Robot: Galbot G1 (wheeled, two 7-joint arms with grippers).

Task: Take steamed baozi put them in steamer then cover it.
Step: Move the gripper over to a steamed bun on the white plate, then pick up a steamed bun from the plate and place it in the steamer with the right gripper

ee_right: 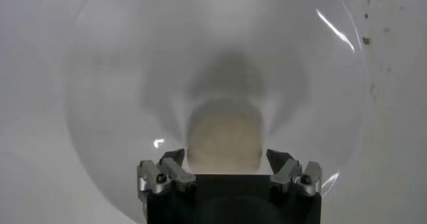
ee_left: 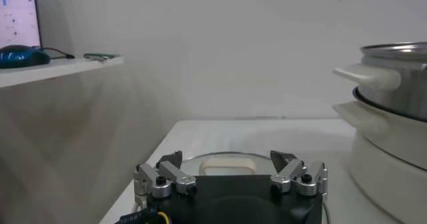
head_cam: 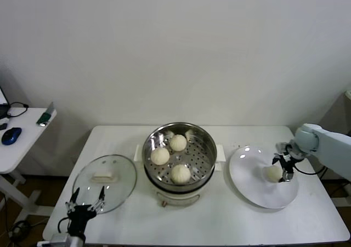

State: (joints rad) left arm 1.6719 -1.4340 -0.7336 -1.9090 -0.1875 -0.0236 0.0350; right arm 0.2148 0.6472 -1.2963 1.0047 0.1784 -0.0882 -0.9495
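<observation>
The steamer (head_cam: pixel 205 143) is a shiny steel basket on a white cooker base at the table's middle; it shows in the left wrist view (ee_left: pixel 400 72) too. Three steamed baozi lie on its perforated floor (head_cam: pixel 177 142) (head_cam: pixel 160 156) (head_cam: pixel 180 173). One more baozi (head_cam: pixel 272 173) (ee_right: pixel 225 135) lies on the white plate (head_cam: pixel 252 170) (ee_right: pixel 113 79) at the right. My right gripper (head_cam: pixel 284 173) (ee_right: pixel 225 157) is down over it, open, one finger close at each side of the bun. The steamer's glass lid (head_cam: pixel 104 182) (ee_left: pixel 257 156) lies flat at the front left. My left gripper (head_cam: pixel 86 195) (ee_left: pixel 227 159) waits open and empty at the lid's near edge.
A white side table (head_cam: pixel 24 129) stands off the left edge with a blue mouse (head_cam: pixel 12 135) and cables on it. The cooker base (ee_left: pixel 393 152) has side handles that jut out. The plate reaches close to the table's right front edge.
</observation>
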